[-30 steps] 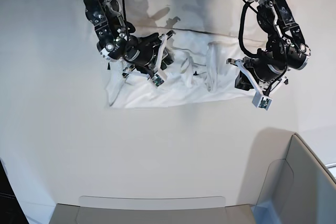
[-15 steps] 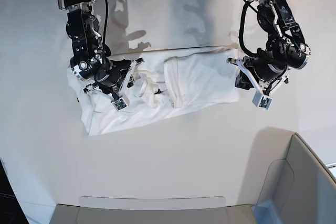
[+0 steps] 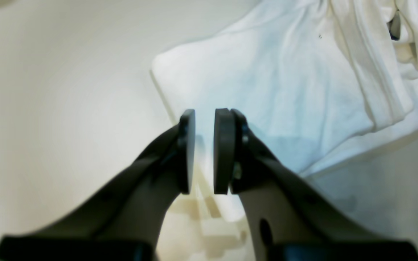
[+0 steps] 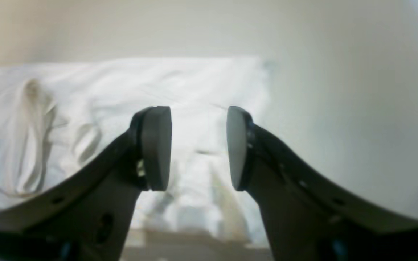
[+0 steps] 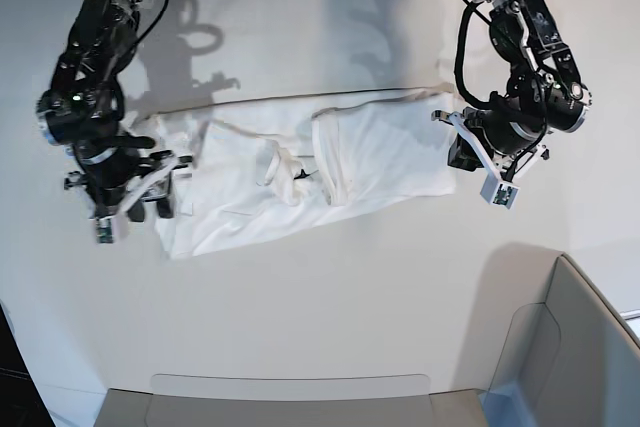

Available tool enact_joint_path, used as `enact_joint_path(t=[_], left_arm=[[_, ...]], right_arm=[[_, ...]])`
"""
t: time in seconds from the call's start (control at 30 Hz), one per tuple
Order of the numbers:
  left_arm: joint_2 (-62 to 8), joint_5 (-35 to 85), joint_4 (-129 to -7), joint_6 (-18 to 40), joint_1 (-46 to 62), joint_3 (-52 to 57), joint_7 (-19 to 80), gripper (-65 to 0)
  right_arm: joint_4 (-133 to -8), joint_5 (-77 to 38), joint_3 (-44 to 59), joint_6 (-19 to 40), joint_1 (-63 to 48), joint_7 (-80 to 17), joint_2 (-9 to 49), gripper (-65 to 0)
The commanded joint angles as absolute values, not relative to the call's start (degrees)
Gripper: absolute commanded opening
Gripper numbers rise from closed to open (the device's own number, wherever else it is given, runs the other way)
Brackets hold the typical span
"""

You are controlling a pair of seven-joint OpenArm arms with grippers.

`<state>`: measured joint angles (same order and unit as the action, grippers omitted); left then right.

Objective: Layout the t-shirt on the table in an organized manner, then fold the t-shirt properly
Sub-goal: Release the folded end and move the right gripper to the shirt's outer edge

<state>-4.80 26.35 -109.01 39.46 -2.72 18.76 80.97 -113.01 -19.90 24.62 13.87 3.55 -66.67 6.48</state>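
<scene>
1. Shirt [image 5: 300, 172]: lies across the middle of the counter [image 5: 320, 327], long axis running left to right in the base view, its left end a little nearer the camera than its right. Half spread, not yet flat.
2. Right tool [image 5: 120, 197]: at the shirt's left end, just beside the corner. Pads apart with nothing between them; in its wrist view the cloth [image 4: 122, 94] lies just beyond the tips.
3. Left tool [image 5: 490, 162]: at the shirt's right end, well above the edge. Pads stand close with a narrow gap; they do not pinch the hem. In its wrist view the shirt [image 3: 285, 83] stretches away to the far right.
4. Bearing: each arm sits at its own end of the long axis, so a further spread would likely pull outward along it.
5. Material: thin white cloth, soft and limp; a bunched ridge and loose folds at mid-length, a smoother panel to the right.
6. Counter: smooth, plain white, hard.
</scene>
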Motion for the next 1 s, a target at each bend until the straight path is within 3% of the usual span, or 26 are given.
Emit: enact_joint_path(t=[0.0, 0.1, 0.2, 0.33, 0.53, 0.97], left_arm=[[-5.1, 27.0, -109.9, 39.7, -3.4, 18.9, 80.0, -56.0], [-5.1, 27.0, -109.9, 39.7, -3.4, 18.6, 80.0, -56.0], [-4.8, 27.0, -109.9, 39.7, -3.4, 18.6, 80.0, -56.0], [-4.7, 27.1, -109.9, 39.7, -3.4, 18.6, 80.0, -56.0], [-4.7, 27.1, -109.9, 39.7, -2.7, 18.5, 80.0, -56.0], [-4.7, 27.1, -109.9, 39.7, -2.2, 18.5, 80.0, -56.0]], right_arm=[[-112.3, -24.5, 28.5, 16.7, 4.6, -67.1, 7.2, -39.4], [-106.6, -34.0, 40.0, 23.2, 5.8, -70.5, 9.5, -39.6], [-96.7, -39.5, 47.1, 25.9, 7.8, -76.0, 14.2, -39.6], [-83.5, -40.7, 47.1, 28.4, 9.3, -78.5, 20.4, -39.6], [-75.8, -40.1, 43.7, 39.9, 10.4, -78.5, 23.4, -39.6], [-69.3, -39.2, 33.0, 40.0, 14.4, -70.0, 23.1, -39.6]])
